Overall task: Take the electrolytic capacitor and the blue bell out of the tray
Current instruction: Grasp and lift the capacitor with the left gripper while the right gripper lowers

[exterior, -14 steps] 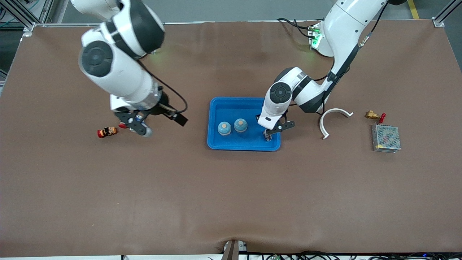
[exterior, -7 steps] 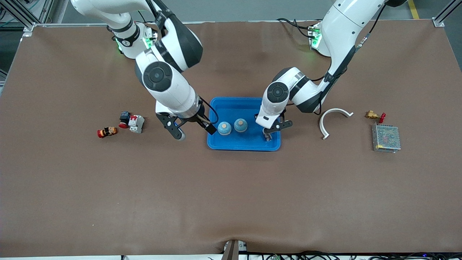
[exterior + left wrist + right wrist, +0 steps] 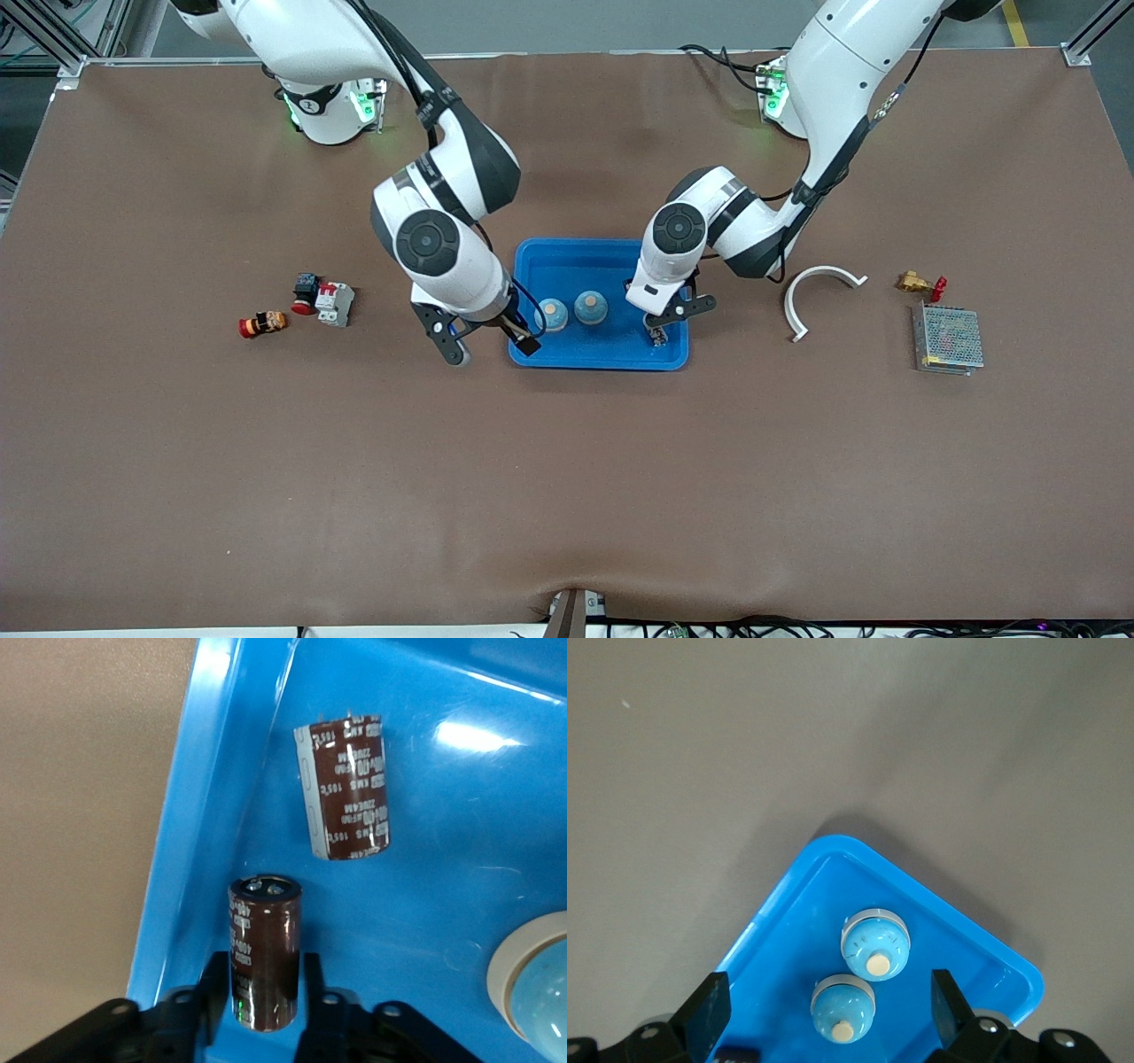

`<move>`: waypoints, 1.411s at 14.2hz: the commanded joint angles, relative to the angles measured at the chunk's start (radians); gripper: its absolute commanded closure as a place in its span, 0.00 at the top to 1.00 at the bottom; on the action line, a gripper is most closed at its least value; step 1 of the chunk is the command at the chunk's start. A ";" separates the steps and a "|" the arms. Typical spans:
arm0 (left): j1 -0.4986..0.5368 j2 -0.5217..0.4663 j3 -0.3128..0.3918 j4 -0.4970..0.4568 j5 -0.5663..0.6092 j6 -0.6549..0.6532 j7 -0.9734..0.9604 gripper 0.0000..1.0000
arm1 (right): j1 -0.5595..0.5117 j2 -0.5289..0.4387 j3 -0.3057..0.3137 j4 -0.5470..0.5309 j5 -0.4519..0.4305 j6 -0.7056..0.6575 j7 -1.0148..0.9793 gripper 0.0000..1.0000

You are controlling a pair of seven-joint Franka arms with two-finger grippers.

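Observation:
A blue tray [image 3: 611, 359] sits mid-table with two blue bells [image 3: 553, 315] [image 3: 590, 307] in it. My left gripper [image 3: 657, 333] is down in the tray at the left arm's end, closing on a dark brown capacitor [image 3: 264, 952]. A second capacitor [image 3: 347, 788] lies on the tray floor [image 3: 425, 895] close by. My right gripper [image 3: 490, 346] hangs open over the tray's edge at the right arm's end. In the right wrist view one bell [image 3: 843, 1008] lies between its spread fingers [image 3: 709, 1014] and the other bell [image 3: 875, 943] just past it.
Toward the left arm's end lie a white curved piece [image 3: 819, 292], a brass valve with a red handle [image 3: 920, 284] and a metal mesh box [image 3: 948, 338]. Toward the right arm's end lie a red-and-white breaker [image 3: 332, 301], a black-and-red button [image 3: 305, 292] and a small red-orange part [image 3: 263, 323].
My right arm has swung from the small parts at its end of the table over to the tray. My left gripper is closing on the capacitor.

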 commanded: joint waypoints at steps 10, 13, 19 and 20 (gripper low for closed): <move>0.016 -0.184 -0.005 0.023 0.030 -0.208 0.000 0.00 | 0.093 0.055 -0.013 -0.130 -0.104 0.250 0.060 1.00; 0.091 -0.234 -0.005 0.056 0.028 -0.248 0.095 0.00 | 0.109 0.057 -0.013 -0.144 -0.104 0.273 0.060 1.00; 0.266 -0.245 -0.005 0.081 0.027 -0.257 0.311 0.00 | 0.121 0.059 -0.013 -0.194 -0.105 0.313 0.060 1.00; 0.301 -0.244 -0.003 0.081 0.027 -0.257 0.359 0.00 | 0.127 0.062 -0.013 -0.198 -0.105 0.319 0.060 1.00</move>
